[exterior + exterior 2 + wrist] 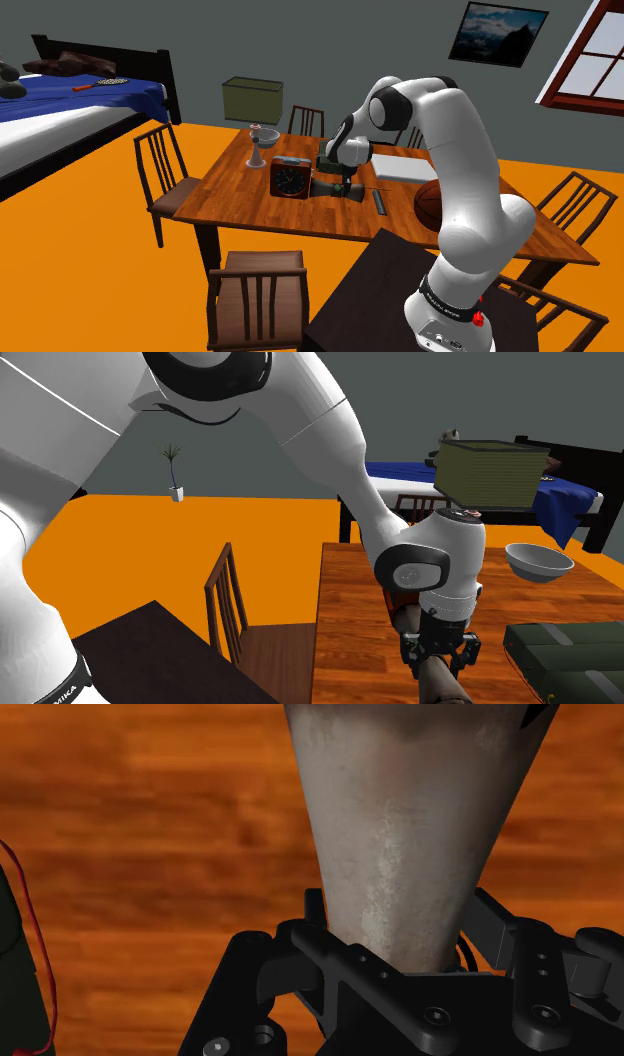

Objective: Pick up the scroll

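The all-black two-finger gripper (400,909) points down over the reddish-brown wooden table (245,205), closed partway on a pale grey-brown, mottled rolled scroll (405,814). In the wrist view its fingers (318,916) press against the roll from both sides, with the wood grain of the table beyond it. Whether the far end of the scroll rests on the wood or hangs free cannot be told.

The second exterior view shows the gripper (440,655) under the white wrist, and the scroll (445,687) as a brownish cylinder running down from between the fingers to the picture's lower edge. A dark green ribbed case (565,650) lies on the table near it on that view's right, and a grey bowl (538,560) sits farther back.

In the shoulder view the gripper (340,186) is low over the middle of the table, just beside a square reddish-brown clock (291,178) with a dark face – the clock on that view's left. A white flat slab (405,166) lies behind the arm.
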